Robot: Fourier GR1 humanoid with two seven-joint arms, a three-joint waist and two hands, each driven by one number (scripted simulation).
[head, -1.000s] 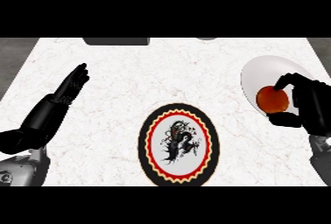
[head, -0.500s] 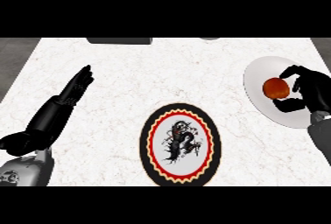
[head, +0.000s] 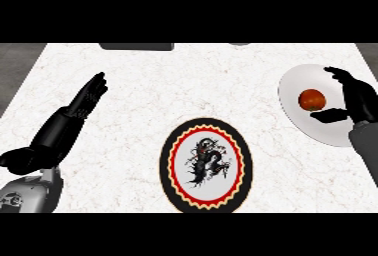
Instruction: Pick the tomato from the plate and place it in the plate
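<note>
White marble counter point(head: 148, 85) fills the view, with two dark items at its far edge that I cannot identify.

Status: retreat phase after placing, not complete. The tomato point(head: 311, 99) sits on the plain white plate point(head: 295, 117) at the counter's right side. My right hand point(head: 353, 97) is positioned just beside it on the right, fingers arched over the top and thumb reaching in below, forming an open cradle around the tomato. Contact between fingers and tomato cannot be confirmed from this angle; it appears there is a narrow gap, so I treat the tomato as not grasped.

My left hand point(head: 83, 102) rests at the left of the counter, fingers straight and pointing away, holding nothing (no role in this step, as far as I judge).

Destination: the white plate. The dark-rimmed plate with a red scalloped ring and dragon motif point(head: 171, 172) is at counter centre, well apart from the white plate. Nothing lies on the dragon plate.

Remaining steps, by my estimate: draw the right hand away, leaving the tomato on the white plate.
</note>
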